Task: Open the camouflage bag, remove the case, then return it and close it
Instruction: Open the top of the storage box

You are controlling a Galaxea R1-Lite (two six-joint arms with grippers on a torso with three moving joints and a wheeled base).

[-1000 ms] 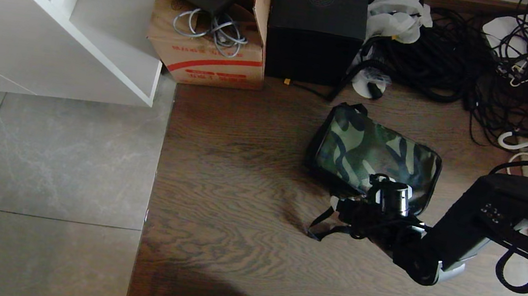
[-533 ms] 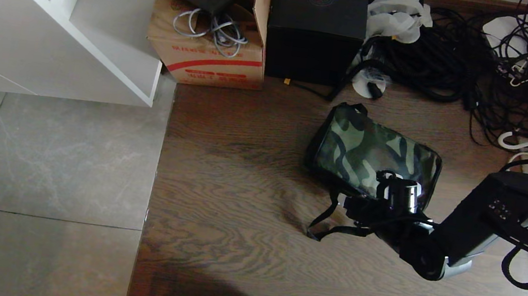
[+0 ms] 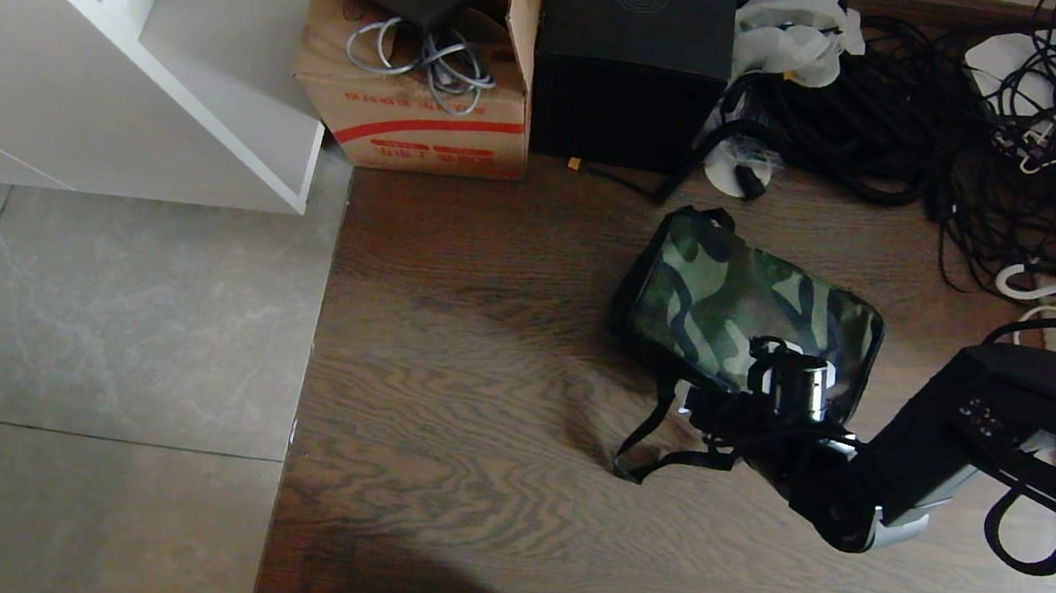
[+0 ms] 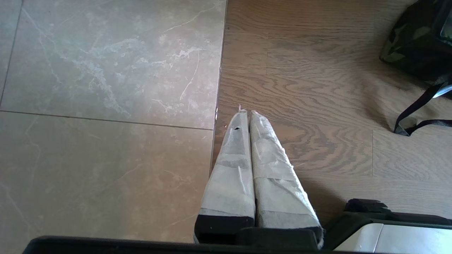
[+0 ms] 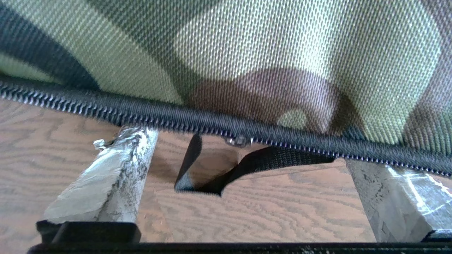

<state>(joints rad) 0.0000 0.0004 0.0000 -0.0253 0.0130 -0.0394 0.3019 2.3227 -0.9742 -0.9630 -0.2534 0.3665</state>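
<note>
The camouflage bag (image 3: 749,304) lies flat on the wood floor with its flap down, and its black strap (image 3: 645,447) trails off the near corner. My right gripper (image 3: 726,407) is low at the bag's near edge, open. In the right wrist view its two taped fingers (image 5: 109,173) stand wide apart just under the bag's black zip edge (image 5: 197,120), with the strap (image 5: 261,160) on the floor between them and nothing held. The camouflage fabric (image 5: 247,53) fills the space beyond. The case is hidden. My left gripper (image 4: 247,113) is parked over the floor, shut and empty.
Behind the bag stand a tall black box (image 3: 633,58) and a brown carton (image 3: 411,101) with cables. A mass of black cables (image 3: 913,112) spreads at the back right. A white shelf unit (image 3: 117,35) is at the left, by grey tiles (image 3: 80,332).
My right gripper has edged slightly closer to the bag's near edge, and more of the strap shows beside it. The bag and left arm have not moved.
</note>
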